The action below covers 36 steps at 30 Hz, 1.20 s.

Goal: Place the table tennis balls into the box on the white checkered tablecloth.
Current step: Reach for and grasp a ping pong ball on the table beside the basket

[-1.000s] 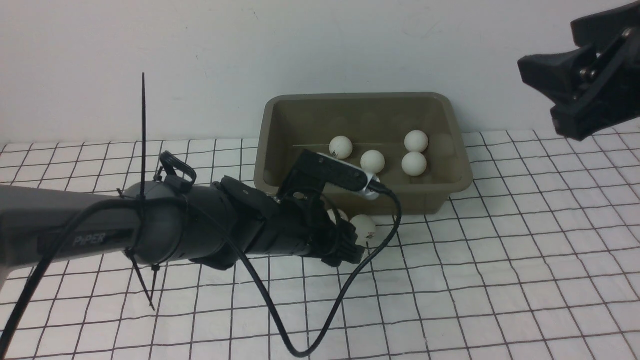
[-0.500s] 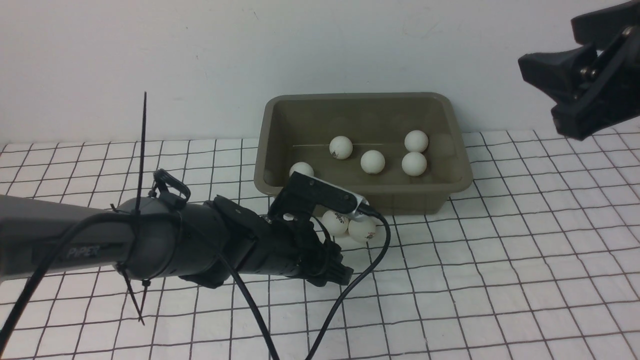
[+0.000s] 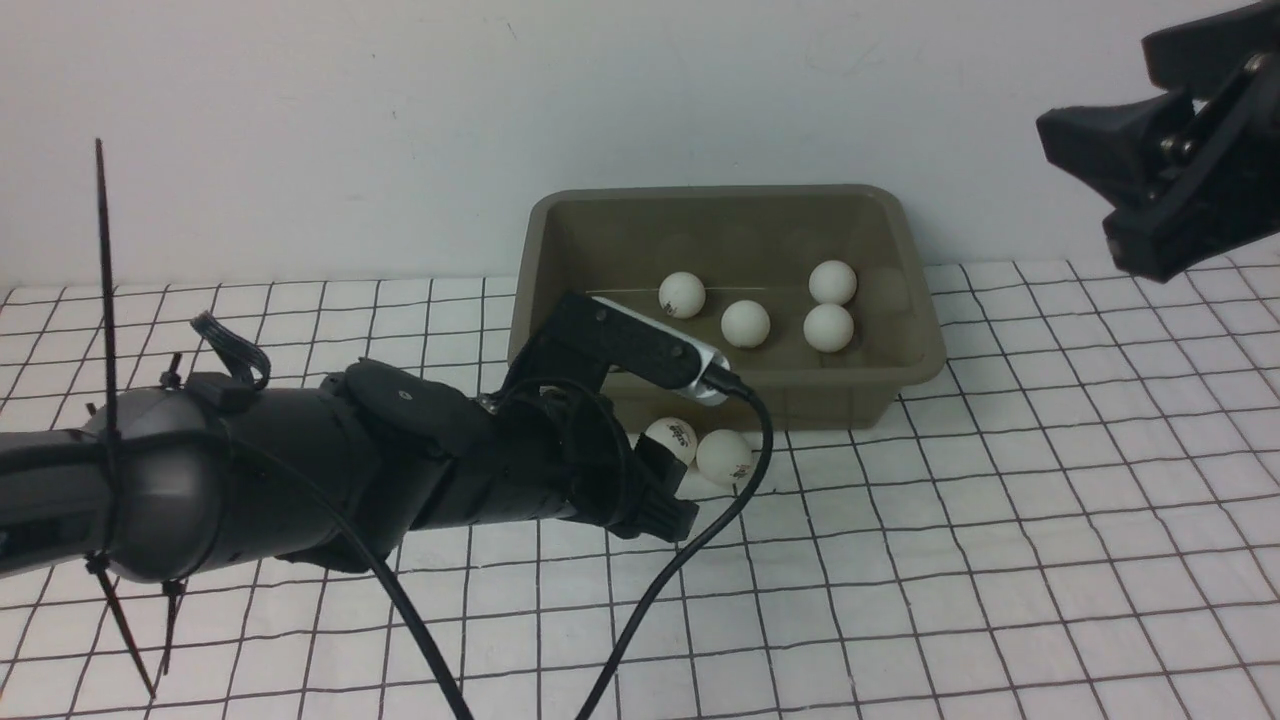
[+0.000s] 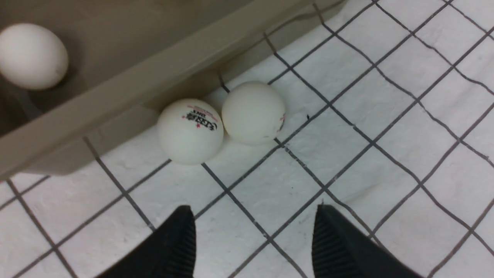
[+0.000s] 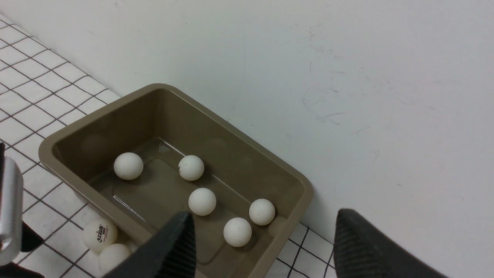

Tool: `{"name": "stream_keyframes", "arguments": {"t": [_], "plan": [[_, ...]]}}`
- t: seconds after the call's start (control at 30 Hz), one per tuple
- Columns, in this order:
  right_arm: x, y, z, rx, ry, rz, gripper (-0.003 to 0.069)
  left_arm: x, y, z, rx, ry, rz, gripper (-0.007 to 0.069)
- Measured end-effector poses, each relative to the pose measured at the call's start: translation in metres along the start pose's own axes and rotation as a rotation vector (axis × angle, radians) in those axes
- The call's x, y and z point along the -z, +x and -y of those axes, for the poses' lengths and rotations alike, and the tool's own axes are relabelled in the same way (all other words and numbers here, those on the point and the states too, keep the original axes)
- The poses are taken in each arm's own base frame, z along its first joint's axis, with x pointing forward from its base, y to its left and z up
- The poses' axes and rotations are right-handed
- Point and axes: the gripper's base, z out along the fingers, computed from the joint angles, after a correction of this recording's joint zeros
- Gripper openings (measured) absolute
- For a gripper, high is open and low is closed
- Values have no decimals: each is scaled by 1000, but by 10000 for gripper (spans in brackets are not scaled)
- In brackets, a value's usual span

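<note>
The olive-grey box (image 3: pixel 915 300) stands on the white checkered tablecloth (image 3: pixel 1000 520) against the wall, with several table tennis balls (image 5: pixel 202 201) inside. Two more balls lie touching on the cloth by the box's near wall, one with a printed logo (image 4: pixel 190 131) and one plainer (image 4: pixel 253 112). My left gripper (image 4: pixel 253 210) hovers low over the cloth just short of this pair, open and empty. In the front view the left gripper (image 3: pixel 668 495) sits beside the logo ball (image 3: pixel 670 441). My right gripper (image 5: pixel 264 214) hangs open and empty, high at the right (image 3: pixel 1075 180).
A white wall rises directly behind the box (image 5: pixel 173 116). The left wrist camera (image 3: pixel 640 350) overlaps the box's near left corner in the front view, and its black cable (image 3: pixel 700 530) loops down over the cloth. Cable ties (image 3: pixel 105 300) stick out from the left arm.
My left arm has drawn back to the left, away from the box's front edge, and the gripper now sits a little short of the two balls. The balls and right arm are unmoved.
</note>
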Motion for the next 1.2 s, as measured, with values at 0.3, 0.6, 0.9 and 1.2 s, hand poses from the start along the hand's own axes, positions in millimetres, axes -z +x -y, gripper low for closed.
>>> {"name": "stream_keyframes", "arguments": {"t": [0.3, 0.6, 0.9, 1.2], "plan": [[0, 0, 0, 0, 0, 0, 442, 27, -17, 4, -28, 38, 82, 373], [0, 0, 0, 0, 0, 0, 442, 77, -26, 42, -77, 432, 83, 358], [0, 0, 0, 0, 0, 0, 442, 86, 11, 32, -72, 329, -351, 298], [0, 0, 0, 0, 1, 4, 442, 72, 9, 4, -19, 12, -161, 233]]}}
